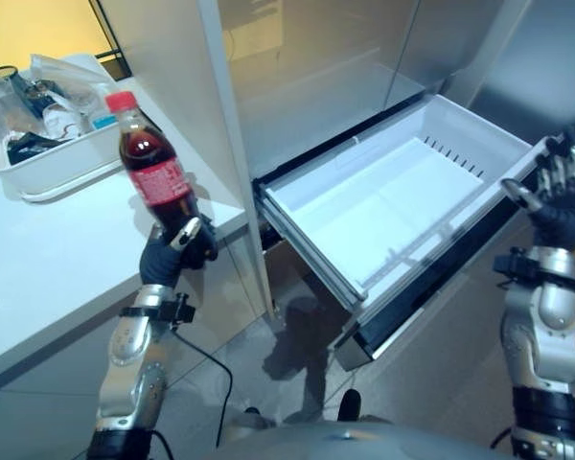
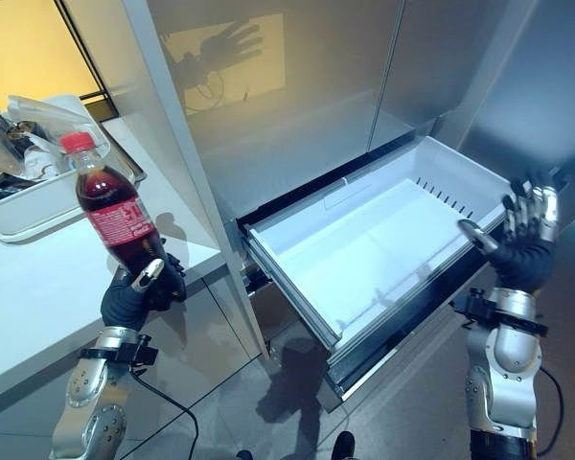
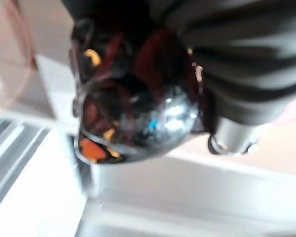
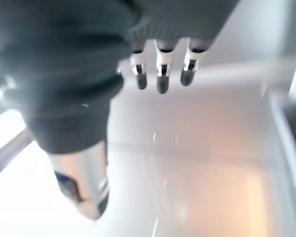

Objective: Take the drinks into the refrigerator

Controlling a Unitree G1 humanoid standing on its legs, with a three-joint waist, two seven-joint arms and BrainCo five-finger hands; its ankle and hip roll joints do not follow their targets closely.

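You have the pulled-out white drawer [image 1: 393,206] open from above, its floor bare. Between it and your left hand [image 1: 177,251], curled round the cola bottle [image 1: 156,172], stands the refrigerator's upright side panel [image 1: 187,105]. Your right hand [image 2: 525,244], fingers [image 2: 532,206] seemingly loose, hangs by the drawer's front corner.

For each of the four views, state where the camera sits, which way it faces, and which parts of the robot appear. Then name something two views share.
Left eye view: head, looking down; left hand holding cola bottle, open freezer drawer.
Right eye view: same, slightly offset; right hand raised by the drawer.
Left wrist view: left wrist, along the hand at the bottle's base.
Right wrist view: right wrist, past straight fingers toward the drawer.
Shared: both eyes show bottle and drawer.
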